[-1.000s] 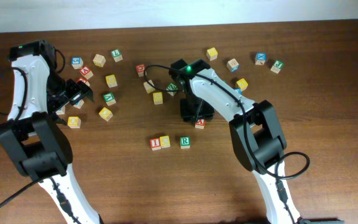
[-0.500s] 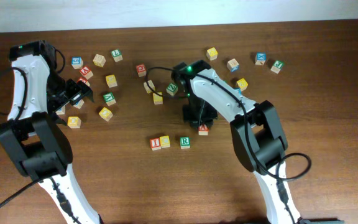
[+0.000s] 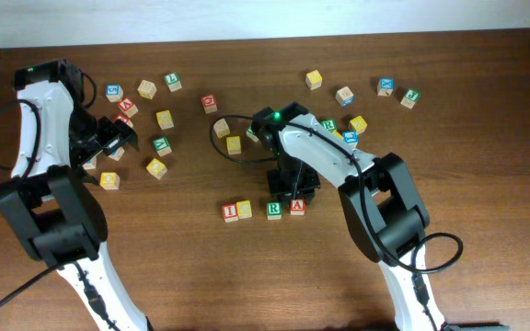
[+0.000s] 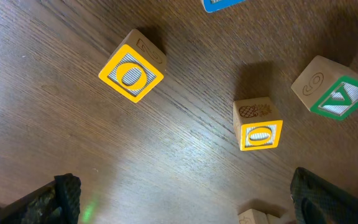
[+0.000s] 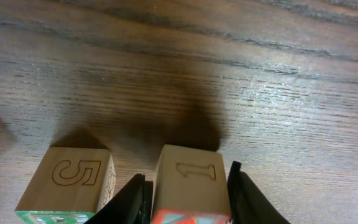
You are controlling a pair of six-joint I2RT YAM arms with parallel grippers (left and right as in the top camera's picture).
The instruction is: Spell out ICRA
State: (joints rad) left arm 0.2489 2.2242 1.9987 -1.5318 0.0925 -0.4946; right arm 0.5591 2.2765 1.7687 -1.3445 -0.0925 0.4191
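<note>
Down at the near middle of the brown wooden desk, four small wooden cubes stand in a row: a red-and-white I cube, touching it a yellow-faced cube whose letter is too small to read, then after a gap a green-and-white R cube and a red-and-white A cube just beside it. The right gripper stands over the A cube, and from above the wrist hides most of its jaws. In the right wrist view the jaws press against both sides of that cube, grasping it as it sits on the desk. Only its side with an engraved 1 shows, the red face being cut off at the bottom edge. The R cube shows an engraved 5 and a sliver of green. The left gripper hangs near the far left, jaws spread wide and empty, their tips showing in the wrist view's lower corners, above two yellow-framed cubes.
</note>
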